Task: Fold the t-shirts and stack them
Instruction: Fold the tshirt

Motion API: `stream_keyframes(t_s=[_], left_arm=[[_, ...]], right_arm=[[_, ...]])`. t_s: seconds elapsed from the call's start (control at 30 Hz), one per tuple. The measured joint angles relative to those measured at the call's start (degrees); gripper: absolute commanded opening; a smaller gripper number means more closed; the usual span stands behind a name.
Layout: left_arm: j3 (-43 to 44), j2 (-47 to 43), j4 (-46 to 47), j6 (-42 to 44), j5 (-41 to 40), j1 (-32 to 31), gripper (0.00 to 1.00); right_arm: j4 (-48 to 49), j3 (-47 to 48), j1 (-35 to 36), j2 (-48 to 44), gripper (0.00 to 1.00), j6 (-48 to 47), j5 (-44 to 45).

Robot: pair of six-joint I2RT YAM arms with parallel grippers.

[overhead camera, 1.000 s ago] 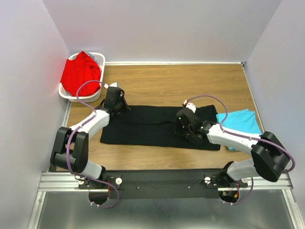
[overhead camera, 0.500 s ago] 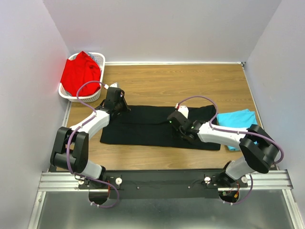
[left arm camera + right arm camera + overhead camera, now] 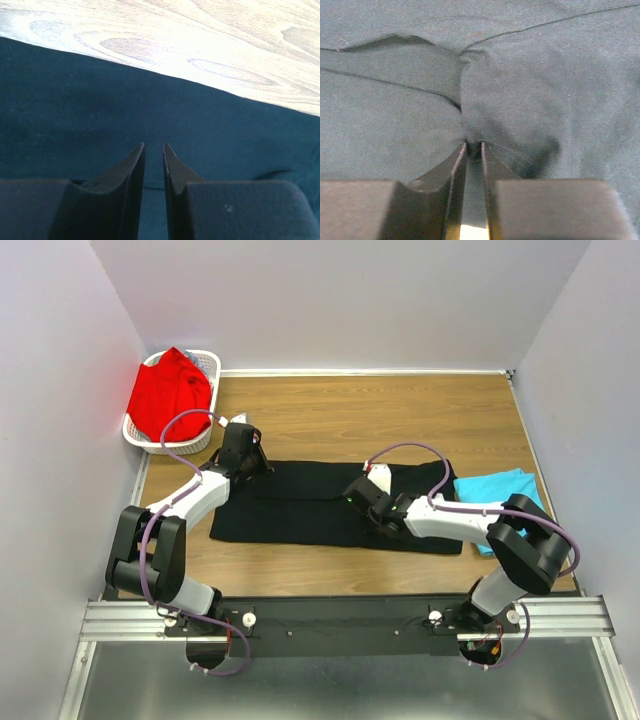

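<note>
Two grippers: right gripper [image 3: 473, 143] clamped on a bunched fold of the one black t-shirt [image 3: 300, 505], spread flat on the table [image 3: 350, 410]; left gripper [image 3: 152, 145] nearly together at its far-left edge, grip unclear. One red t-shirt [image 3: 170, 390] heaped in one basket [image 3: 211, 364]; one turquoise t-shirt [image 3: 505, 490] beside the black one, right side

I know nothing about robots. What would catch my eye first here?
A long black t-shirt spread across the middle of the wooden table draws the eye, and the right gripper pinches a puckered fold near its middle. Next comes the bright red t-shirt heaped in a white basket at the far left corner, and a turquoise t-shirt lying at the right edge.
</note>
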Motion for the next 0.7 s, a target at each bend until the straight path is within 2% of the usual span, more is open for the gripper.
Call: stream_keyframes(t_s=[0.2,0.43,0.7], left_arm=[[0.0,0.0,0.0,0.0,0.0,0.0,0.29],[0.0,0.0,0.0,0.0,0.0,0.0,0.28],[0.0,0.0,0.0,0.0,0.0,0.0,0.28]], right_arm=[[-1.0,0.5,0.1,-0.1,0.09,0.0,0.5],[-3.5,2.8,0.2,-3.4,0.04,-0.4,0.2],[-4.2,5.5,0.2,-4.7,0.04,-1.2,-2.5]])
